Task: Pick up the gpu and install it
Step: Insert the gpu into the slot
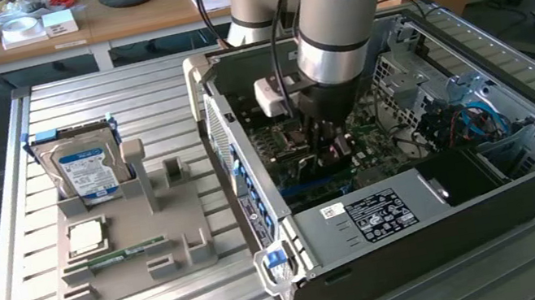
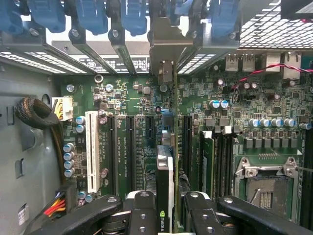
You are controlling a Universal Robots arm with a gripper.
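Observation:
The gpu (image 2: pixel 165 166) is seen edge-on in the wrist view as a thin dark card with an NVIDIA logo. Its silver bracket (image 2: pixel 165 49) reaches the case's rear slot openings. My gripper (image 2: pixel 165 208) is shut on the card, one black finger (image 2: pixel 139 208) on each side. The card stands upright over the green motherboard (image 2: pixel 122 98), in line with the dark expansion slots beside the white slot (image 2: pixel 92 149). Whether it is seated I cannot tell. In the exterior view the arm reaches down into the open computer case (image 1: pixel 247 162), with the gripper (image 1: pixel 329 151) low over the board.
A grey holder (image 1: pixel 139 263) at the exterior view's left carries a silver hard drive (image 1: pixel 84 170), a processor (image 1: pixel 84 236) and a green memory stick (image 1: pixel 116 258). Inside the case sit the power supply (image 1: pixel 374 218), the blue cables (image 1: pixel 483 120) and an empty processor socket (image 2: pixel 266 188).

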